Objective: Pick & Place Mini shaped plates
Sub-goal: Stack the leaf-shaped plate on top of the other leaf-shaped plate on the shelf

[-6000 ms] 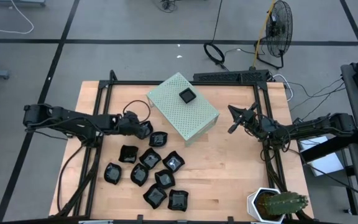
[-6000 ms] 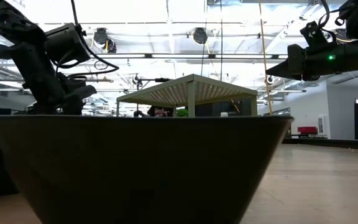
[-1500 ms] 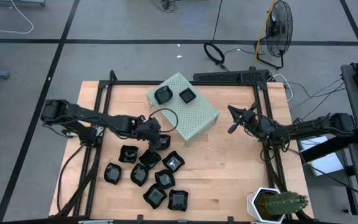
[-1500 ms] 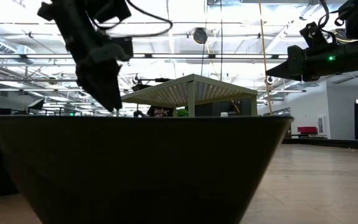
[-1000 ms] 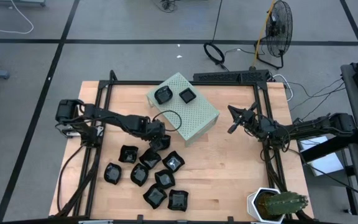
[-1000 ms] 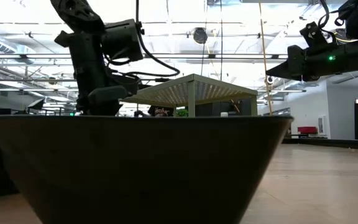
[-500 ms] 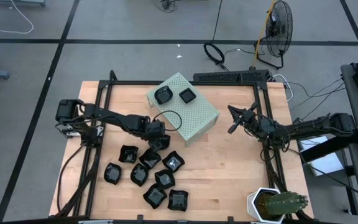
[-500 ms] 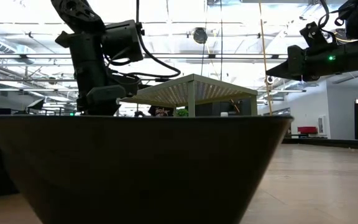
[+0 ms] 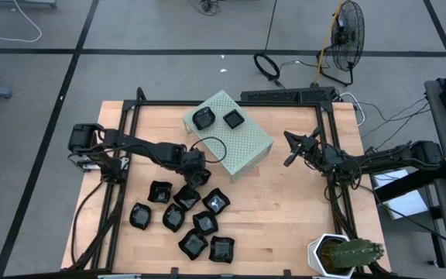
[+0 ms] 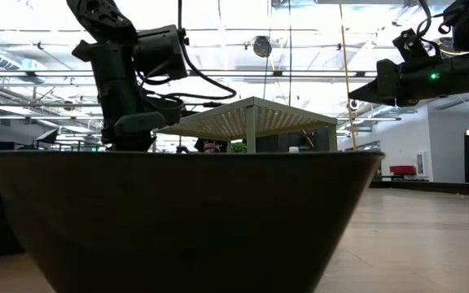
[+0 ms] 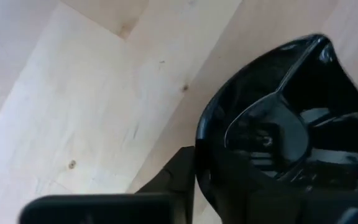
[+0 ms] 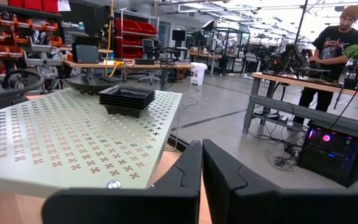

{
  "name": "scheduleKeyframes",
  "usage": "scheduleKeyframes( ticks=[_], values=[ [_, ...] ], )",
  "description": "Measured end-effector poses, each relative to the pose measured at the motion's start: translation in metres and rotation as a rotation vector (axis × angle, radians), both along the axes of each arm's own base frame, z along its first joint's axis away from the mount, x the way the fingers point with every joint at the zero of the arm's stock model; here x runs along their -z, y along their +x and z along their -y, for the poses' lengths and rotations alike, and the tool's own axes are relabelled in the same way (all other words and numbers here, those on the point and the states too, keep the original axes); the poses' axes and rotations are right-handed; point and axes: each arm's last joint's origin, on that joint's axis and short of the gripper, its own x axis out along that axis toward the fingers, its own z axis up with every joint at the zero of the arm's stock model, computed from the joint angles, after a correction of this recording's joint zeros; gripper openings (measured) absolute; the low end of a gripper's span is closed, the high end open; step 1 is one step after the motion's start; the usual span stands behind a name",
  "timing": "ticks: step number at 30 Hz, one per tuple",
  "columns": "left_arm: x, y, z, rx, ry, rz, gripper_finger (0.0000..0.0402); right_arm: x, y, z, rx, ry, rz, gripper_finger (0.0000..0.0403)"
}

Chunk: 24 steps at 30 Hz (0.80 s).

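Several glossy black mini shaped plates [image 9: 188, 221] lie flat in a cluster on the wooden table, near and left of the pale green perforated box [image 9: 235, 143]. Two more plates [image 9: 204, 118] [image 9: 233, 118] sit on the box top. My left gripper [image 9: 197, 172] is down at the cluster's far edge, by the box's near-left corner, shut on one plate [image 11: 278, 124]. My right gripper [image 9: 293, 147] hovers right of the box, shut and empty; its wrist view looks across the box top [image 12: 73, 143]. One plate [image 10: 186, 220] fills the bottom of the low view. My left gripper has the plate by its rim [image 11: 199, 155], coming from above and pointing down. One finger [image 11: 176, 177] lies against the outside of the rim; the other finger is inside the plate. Whether the plate is off the table, I cannot tell.
A potted cactus [image 9: 345, 254] stands at the table's near right corner. Black frame rails [image 9: 122, 155] run along both sides of the table. Bare wood lies between the box and the right arm. A person [image 12: 334, 50] stands at a bench in the room beyond.
A little over a second ago my left gripper came down from beside the box onto the plate at the cluster's far edge. It has kept still there since.
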Motion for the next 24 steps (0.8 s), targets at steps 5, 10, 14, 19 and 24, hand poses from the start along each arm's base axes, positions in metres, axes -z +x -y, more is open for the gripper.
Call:
scheduleKeyframes(
  ticks=[5,10,14,19,24],
  values=[
    [-0.008,-0.003,0.000,0.023,0.009,0.008,0.0006,0.000,0.000,0.000,0.000,0.000,0.000,0.0004],
    [-0.023,-0.009,0.001,0.022,0.010,0.055,0.0007,0.000,0.000,0.000,0.000,0.000,-0.005,0.0004],
    [-0.050,-0.017,0.004,0.016,0.015,0.165,0.0006,0.002,0.000,0.000,0.000,0.000,-0.016,0.0004],
    [-0.088,-0.032,0.012,0.035,0.059,0.343,0.0004,0.002,0.000,0.000,0.000,0.000,-0.024,0.0004],
    [-0.127,-0.048,0.022,0.016,0.165,0.576,0.0007,0.003,0.001,0.000,-0.001,0.000,-0.028,0.0004]
  ],
)
